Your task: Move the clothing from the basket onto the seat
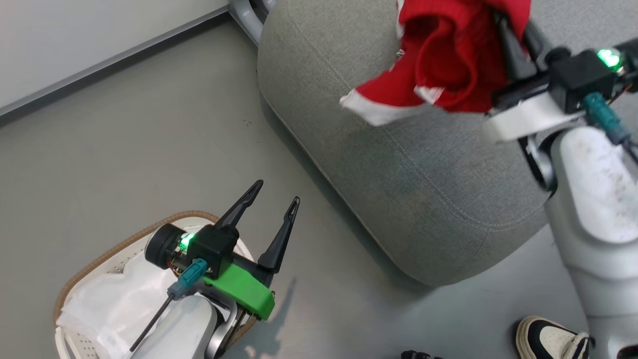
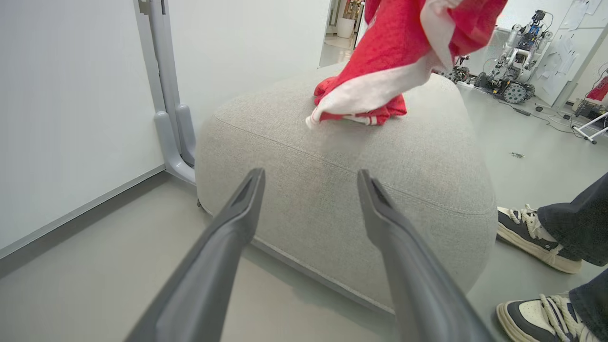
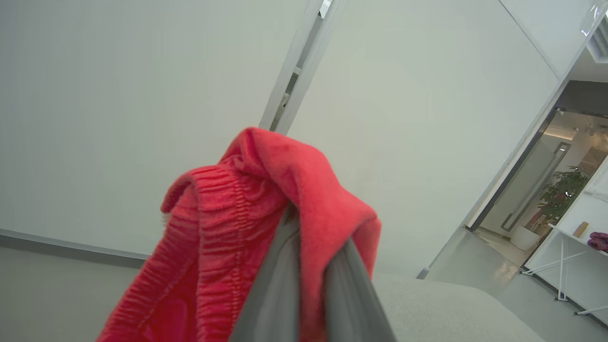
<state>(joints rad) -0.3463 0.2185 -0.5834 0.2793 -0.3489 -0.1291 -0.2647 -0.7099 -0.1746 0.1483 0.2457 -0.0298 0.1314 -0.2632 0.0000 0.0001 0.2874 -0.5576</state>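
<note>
Clamps soft red jersey (image 1: 448,60) in right gripper (image 3: 311,280) over large grey woven seat (image 1: 398,174), second red garment (image 2: 365,114) apparently lying there; left gripper (image 1: 277,192) splayed, empty.

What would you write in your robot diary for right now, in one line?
right jaws: shut on red jersey, over seat | left jaws: open, empty | basket: white cloth inside

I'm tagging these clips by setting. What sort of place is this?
Probably a robotics lab in an office: another wheeled robot parked by the wall, cables on the floor, a potted plant beyond a doorway.
</note>
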